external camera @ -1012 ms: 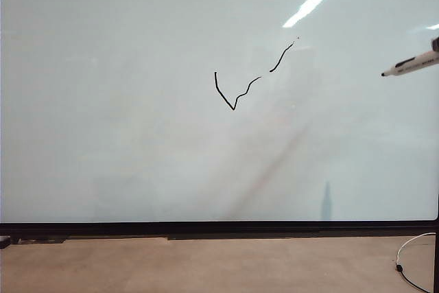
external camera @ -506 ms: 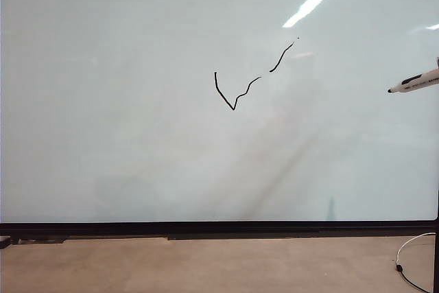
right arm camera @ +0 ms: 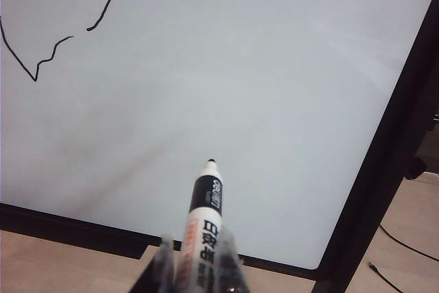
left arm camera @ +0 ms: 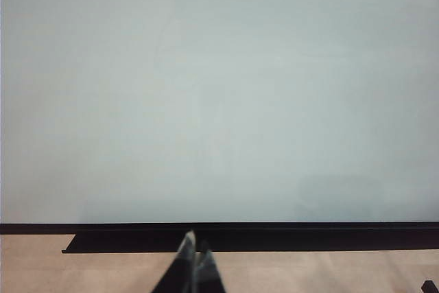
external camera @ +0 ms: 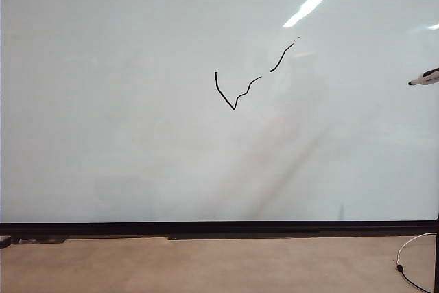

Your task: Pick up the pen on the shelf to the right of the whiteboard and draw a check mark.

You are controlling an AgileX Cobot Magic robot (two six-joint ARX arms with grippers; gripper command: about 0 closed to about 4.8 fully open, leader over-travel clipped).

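The whiteboard (external camera: pixel 137 156) fills nearly the whole exterior view, glossy and pale, with a black bottom edge above a tan floor. On it, a little right of centre and in the upper half, is the check mark (external camera: pixel 241 87): a thin, wobbly black V whose longer right stroke breaks once on its way up. At the far right edge of that view only the front end of the pen (external camera: pixel 425 78) pokes in, black tip pointing left, well apart from the drawn line. The right wrist view shows the right gripper (right arm camera: pixel 194 272) clenched on the white barrel of the pen (right arm camera: pixel 204 221), its tip aimed at the board, though whether it is touching the surface cannot be told. The check mark (right arm camera: pixel 55 39) lies far off from it. The left gripper (left arm camera: pixel 195 265) sits low in front of the board's bottom edge, fingertips pressed together and holding nothing. A white cable (external camera: pixel 411 248) trails on the floor at the lower right.
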